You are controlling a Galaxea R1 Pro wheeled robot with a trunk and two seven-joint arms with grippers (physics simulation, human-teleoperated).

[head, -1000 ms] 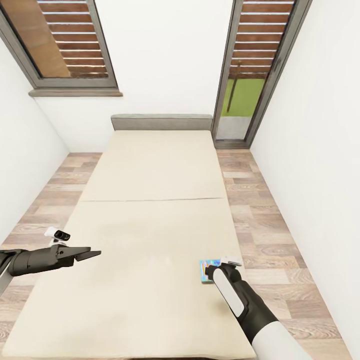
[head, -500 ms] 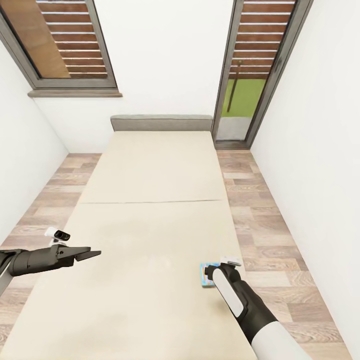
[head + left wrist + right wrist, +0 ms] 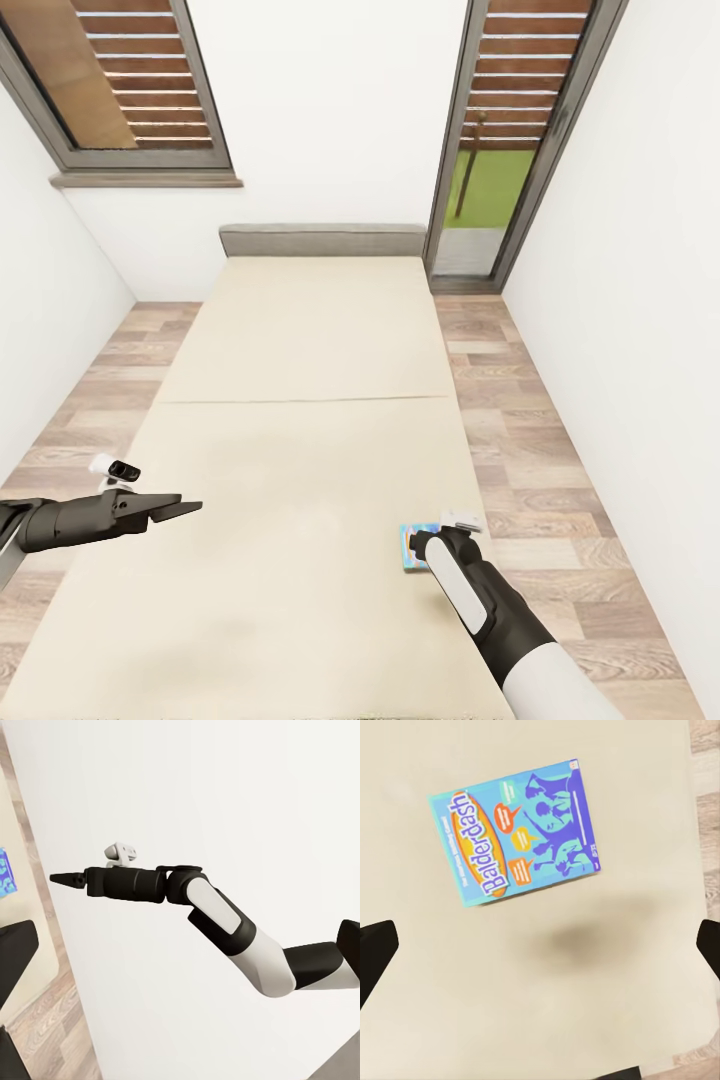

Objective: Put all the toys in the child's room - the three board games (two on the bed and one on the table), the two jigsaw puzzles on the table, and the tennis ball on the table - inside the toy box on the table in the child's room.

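One board game [image 3: 514, 832], a blue-and-orange box reading "Balderdash", lies flat on the beige bed [image 3: 300, 470] near its right edge. In the head view this board game [image 3: 408, 548] peeks out from under my right wrist. My right gripper [image 3: 540, 952] hangs above the mattress just beside the box, open, with its fingertips [image 3: 376, 958] far apart and nothing between them. My left gripper [image 3: 178, 508] hovers over the bed's left side, open and empty. The left wrist view catches a sliver of the board game [image 3: 4, 874] and my right arm [image 3: 217, 915] against the white wall.
The grey headboard [image 3: 322, 240] stands at the bed's far end under a white wall. A tall glass door [image 3: 490, 150] is at the back right and a window [image 3: 130, 90] at the back left. Wood-plank floor [image 3: 530, 440] runs along both sides of the bed.
The whole head picture has shifted slightly, so the camera moved. The right gripper covers a little more of the game box. The left arm has held its place.
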